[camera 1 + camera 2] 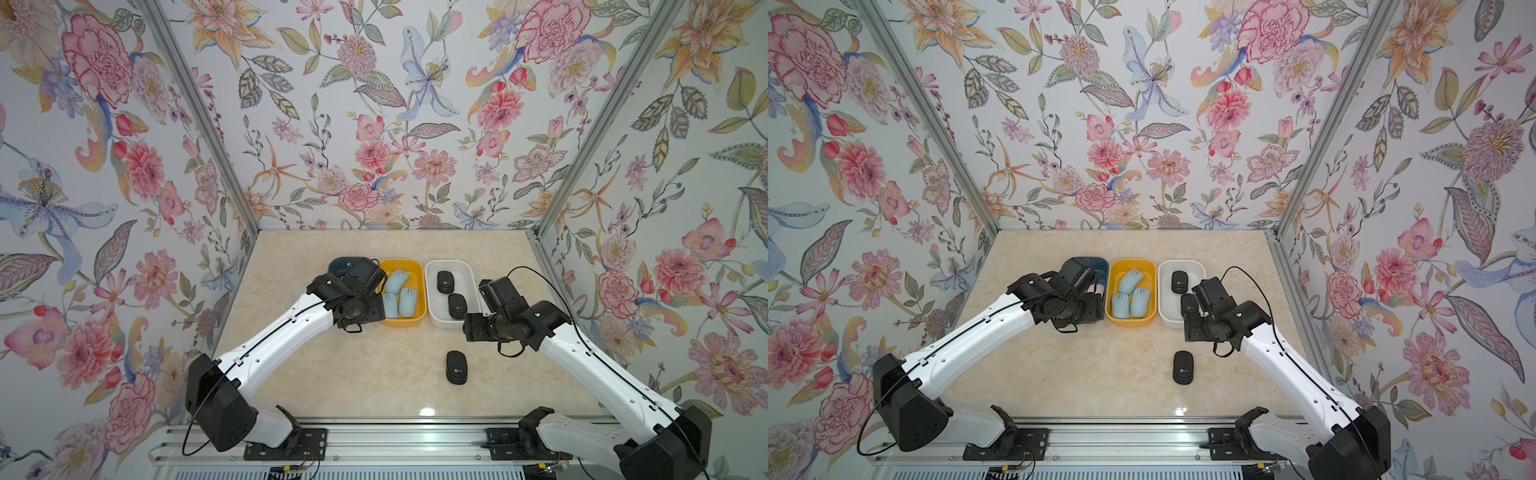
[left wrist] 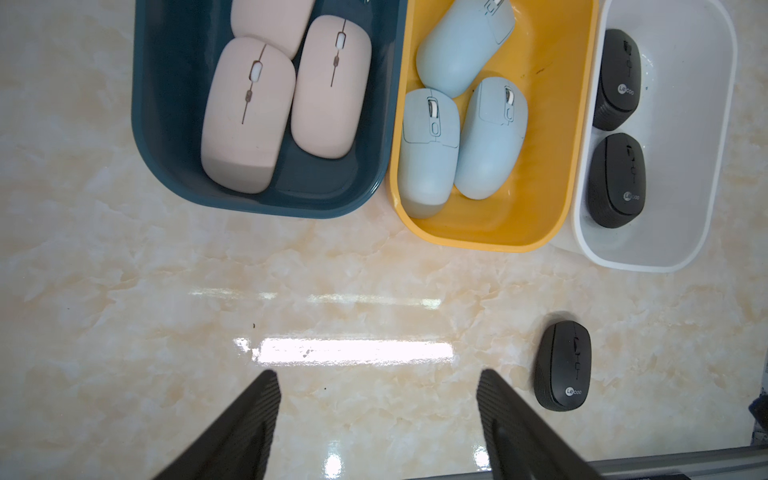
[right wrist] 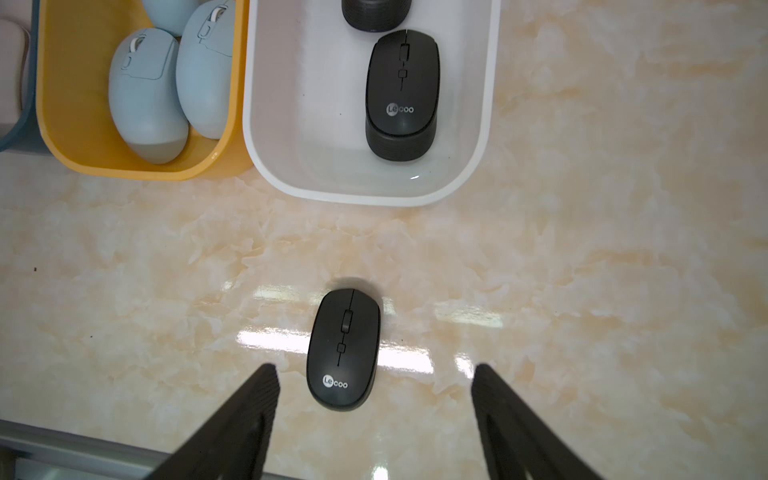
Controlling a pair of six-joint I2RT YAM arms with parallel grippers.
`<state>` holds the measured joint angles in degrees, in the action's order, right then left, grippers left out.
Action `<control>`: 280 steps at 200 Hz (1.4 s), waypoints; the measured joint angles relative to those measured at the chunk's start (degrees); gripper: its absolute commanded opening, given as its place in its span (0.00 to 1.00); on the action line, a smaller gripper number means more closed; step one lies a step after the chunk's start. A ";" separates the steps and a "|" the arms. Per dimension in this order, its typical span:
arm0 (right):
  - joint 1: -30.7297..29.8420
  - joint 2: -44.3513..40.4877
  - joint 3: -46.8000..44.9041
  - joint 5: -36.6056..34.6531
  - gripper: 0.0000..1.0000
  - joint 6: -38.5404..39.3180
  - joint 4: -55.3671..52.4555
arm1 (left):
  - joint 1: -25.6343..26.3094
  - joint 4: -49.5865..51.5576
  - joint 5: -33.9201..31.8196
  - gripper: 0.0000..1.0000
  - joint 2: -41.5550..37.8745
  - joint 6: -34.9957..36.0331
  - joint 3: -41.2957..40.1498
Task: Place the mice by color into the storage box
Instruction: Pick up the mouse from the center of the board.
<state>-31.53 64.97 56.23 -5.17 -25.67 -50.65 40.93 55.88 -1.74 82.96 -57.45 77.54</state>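
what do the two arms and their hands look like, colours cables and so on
Both match: the left arm and right arm have glossy white shells with black joint housings and bulky black bases. A thin black cable loops off each wrist. The left hand and right hand each have two black, finely ribbed fingers tapering to the tips. No markings are legible.

left arm (image 1: pixel 274 345): base at 7 o'clock, white link reaching toward 1 o'clock, left wrist (image 1: pixel 353 295) folded over, pointing down
left gripper (image 2: pixel 376 382): jaws apart, nothing held
right arm (image 1: pixel 590 357): base at 5 o'clock, link reaching toward 11 o'clock, right wrist (image 1: pixel 507 316) bent down
right gripper (image 3: pixel 374 374): jaws apart, nothing held
fingers of both hidden under wrists in both top views
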 measured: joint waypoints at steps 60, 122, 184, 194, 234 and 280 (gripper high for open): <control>-4.61 -0.28 -9.97 0.46 0.79 -5.22 0.44 | 0.02 0.00 0.00 0.78 -0.02 -0.07 0.09; -9.62 1.77 -11.82 0.20 0.80 -10.40 2.73 | 0.02 -0.04 0.00 0.78 -0.74 -0.68 -1.03; -12.44 10.38 -12.37 -0.24 0.79 -14.19 6.99 | 0.02 0.04 0.00 0.78 -4.00 -1.57 -3.56; -12.90 11.67 -12.39 -0.26 0.79 -14.56 7.63 | 0.02 0.02 0.00 0.78 -4.61 -1.57 -3.74; -13.99 15.80 -12.26 -0.26 0.79 -15.78 9.84 | 0.02 0.00 -0.02 0.78 -5.90 -1.73 -4.20; -14.53 20.90 -9.60 -0.50 0.79 -16.63 10.62 | -0.04 0.00 0.00 0.78 -5.95 -1.75 -4.20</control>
<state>-46.06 85.86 46.63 -5.67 -42.30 -40.03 40.88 55.88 -1.74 77.01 -59.20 73.34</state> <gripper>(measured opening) 0.794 0.784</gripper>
